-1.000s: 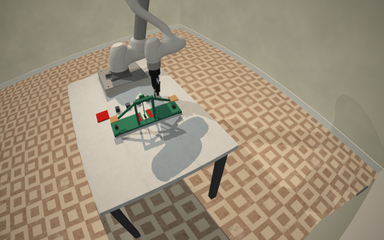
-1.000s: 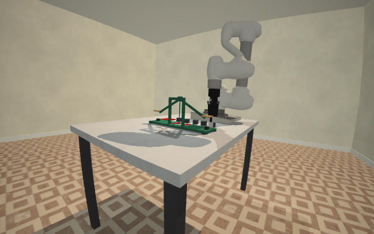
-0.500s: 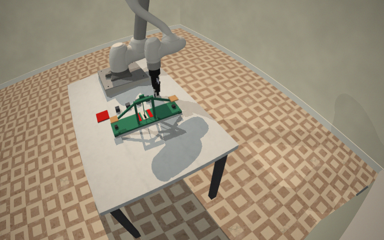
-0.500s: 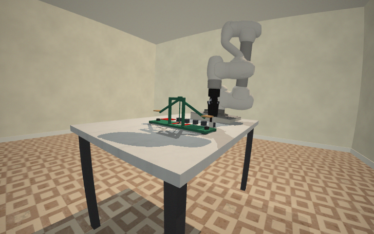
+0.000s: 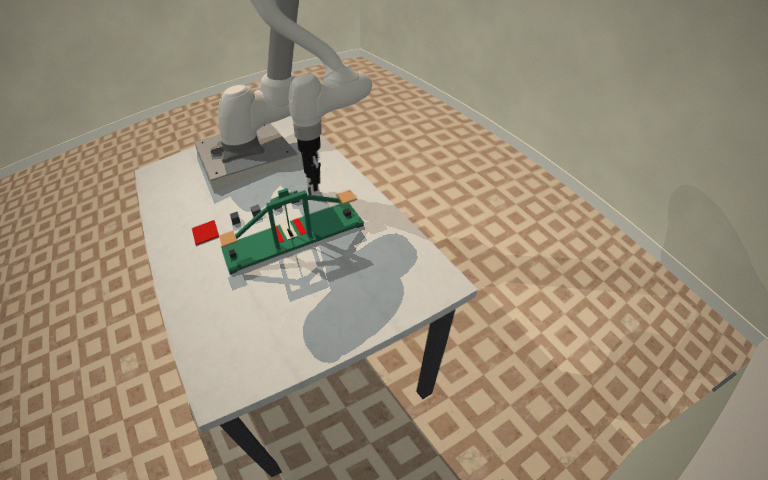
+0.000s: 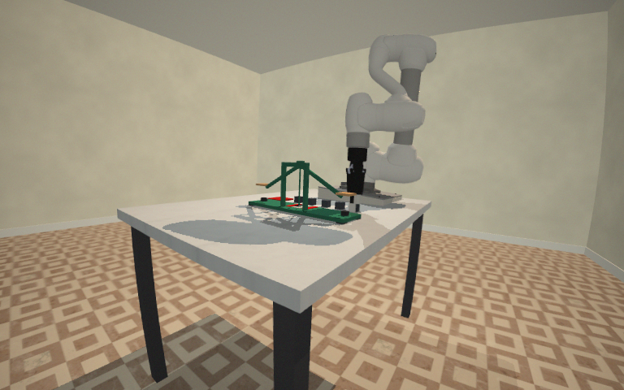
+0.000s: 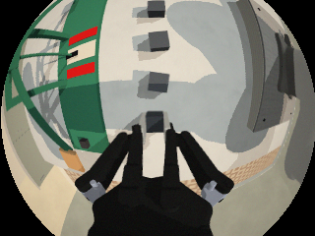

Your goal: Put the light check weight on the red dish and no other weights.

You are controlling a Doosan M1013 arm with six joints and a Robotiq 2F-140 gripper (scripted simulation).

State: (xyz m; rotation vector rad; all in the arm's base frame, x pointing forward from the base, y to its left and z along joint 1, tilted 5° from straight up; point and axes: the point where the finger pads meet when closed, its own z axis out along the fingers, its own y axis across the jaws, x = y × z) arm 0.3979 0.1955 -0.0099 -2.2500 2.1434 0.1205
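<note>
- Nearest the wrist camera, the fingers (image 5: 313,189) (image 6: 354,206) are pointed down and partly closed, their pads against opposite sides of a dark check weight (image 6: 357,207) (image 7: 155,122), gripping it low at the table (image 5: 243,339) (image 6: 275,257) (image 7: 123,29).
- Beyond that, three more dark weights (image 7: 158,82) run in a line in the wrist view; the exterior view shows four besides the gripped one. Which is the light one, I cannot tell.
- Alongside the row stands the green rocker balance (image 5: 328,223) (image 6: 322,213) (image 7: 79,105), its pointer (image 5: 290,232) (image 7: 73,53) over the white field between the red ones.
- One orange pan (image 5: 346,196) (image 6: 344,193) (image 7: 72,159) is near the fingers; the other orange pan (image 5: 227,238) (image 6: 262,184) is at the far end.
- Past that far end, the red dish (image 5: 205,232) (image 6: 279,198) lies flat on the table, well apart from the gripped weight.
</note>
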